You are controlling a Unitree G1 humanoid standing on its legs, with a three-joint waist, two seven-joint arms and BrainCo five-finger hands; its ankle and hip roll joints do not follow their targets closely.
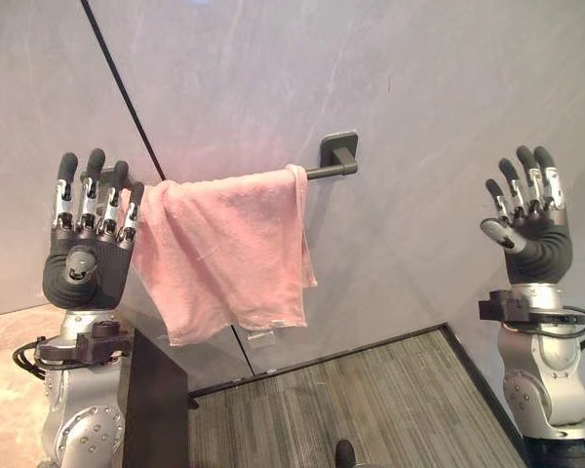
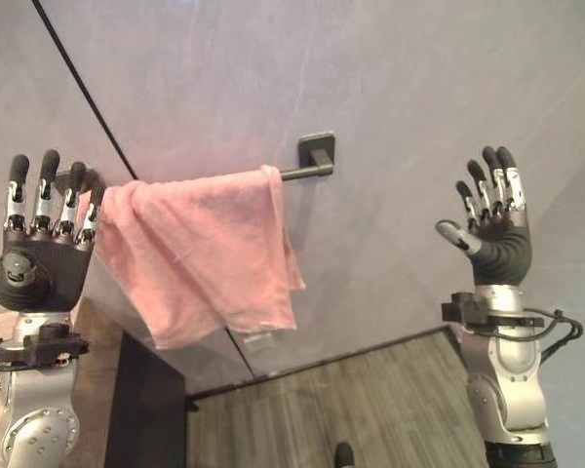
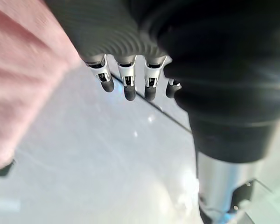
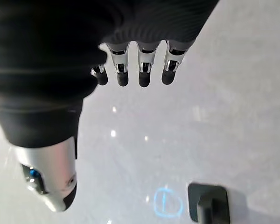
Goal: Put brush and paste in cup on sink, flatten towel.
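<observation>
Left eye view: towel (image 1: pixel 224 249) spread on bar, beside flat-fingered left hand (image 1: pixel 88 258); right hand (image 1: pixel 531 229) spread, well apart.

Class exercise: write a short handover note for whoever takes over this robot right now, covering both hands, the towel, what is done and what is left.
Left hand: open, raised beside the left end of the pink towel; contact unclear.
Right hand: open, raised, apart from the towel, holding nothing.
Towel: draped spread out over the dark wall rail, toward the rail's left end.
Done: the towel hangs on the rail.
Left: draw the hands back. Brush, paste and cup cannot be judged from these views.
</observation>
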